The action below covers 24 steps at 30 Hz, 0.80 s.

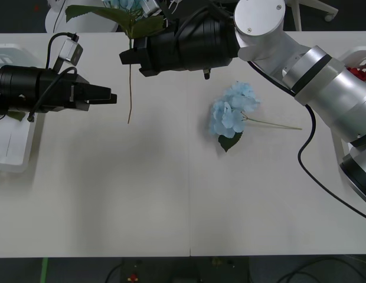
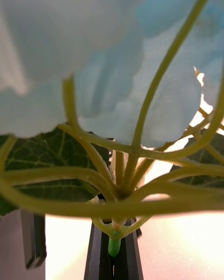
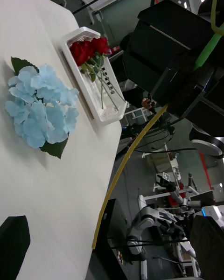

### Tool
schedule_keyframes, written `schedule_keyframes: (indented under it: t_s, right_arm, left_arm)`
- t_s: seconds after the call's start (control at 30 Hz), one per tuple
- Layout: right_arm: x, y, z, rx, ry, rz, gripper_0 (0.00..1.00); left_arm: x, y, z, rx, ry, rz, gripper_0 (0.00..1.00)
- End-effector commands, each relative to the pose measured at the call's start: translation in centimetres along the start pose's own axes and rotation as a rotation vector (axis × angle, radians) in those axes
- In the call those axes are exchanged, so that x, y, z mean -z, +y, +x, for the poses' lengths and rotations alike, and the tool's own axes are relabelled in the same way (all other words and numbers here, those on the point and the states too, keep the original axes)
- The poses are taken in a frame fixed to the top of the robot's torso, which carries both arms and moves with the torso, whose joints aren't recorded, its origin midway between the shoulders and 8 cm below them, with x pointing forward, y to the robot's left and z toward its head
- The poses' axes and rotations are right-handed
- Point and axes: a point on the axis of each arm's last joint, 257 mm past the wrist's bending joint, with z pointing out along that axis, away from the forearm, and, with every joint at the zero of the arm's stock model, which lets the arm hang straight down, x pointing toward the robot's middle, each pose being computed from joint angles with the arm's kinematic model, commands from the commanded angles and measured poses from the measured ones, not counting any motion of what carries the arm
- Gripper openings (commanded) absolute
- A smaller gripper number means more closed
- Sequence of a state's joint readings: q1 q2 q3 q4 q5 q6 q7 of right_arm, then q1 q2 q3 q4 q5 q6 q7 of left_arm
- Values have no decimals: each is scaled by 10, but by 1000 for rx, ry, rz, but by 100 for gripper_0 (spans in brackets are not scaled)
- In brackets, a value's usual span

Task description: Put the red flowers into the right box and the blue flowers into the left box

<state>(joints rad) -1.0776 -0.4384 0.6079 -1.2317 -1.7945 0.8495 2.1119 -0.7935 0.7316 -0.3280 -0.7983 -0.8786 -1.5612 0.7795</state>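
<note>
My right gripper (image 1: 125, 57) reaches across the far middle of the table, shut on the green stem (image 2: 114, 246) of a blue flower. That flower's pale head (image 1: 121, 5) and dark leaves stick up behind the gripper, and its long stem (image 1: 130, 100) hangs down above the table. My left gripper (image 1: 109, 95) hovers open just left of that hanging stem. A second blue flower (image 1: 233, 112) lies on the table right of centre. The left box (image 1: 12, 153) sits at the left edge under my left arm. The right box (image 3: 109, 114) at the right edge holds red flowers (image 3: 88, 49).
My right arm's thick silver links (image 1: 324, 82) span the far right of the table above the right box. The table's far edge runs just behind the held flower. The near half of the white table is bare.
</note>
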Motion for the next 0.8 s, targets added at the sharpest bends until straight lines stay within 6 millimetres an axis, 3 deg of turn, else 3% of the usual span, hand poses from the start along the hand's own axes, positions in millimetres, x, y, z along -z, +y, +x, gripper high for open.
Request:
schedule_keyframes:
  t_s: [0.03,0.53,0.73,0.8]
  right_arm:
    - [-12,27,-30,110,-16,-33,0]
    - [-12,27,-31,109,-18,-32,0]
    - [-12,28,-31,108,-19,-35,0]
    - [-12,28,-31,108,-19,-35,0]
  left_arm:
    - [-17,-13,-1,-31,-5,57,100]
    - [-29,-9,-13,-60,-52,52,100]
    - [-37,-12,-13,-85,-43,57,76]
    - [-42,-13,-11,-88,-40,61,74]
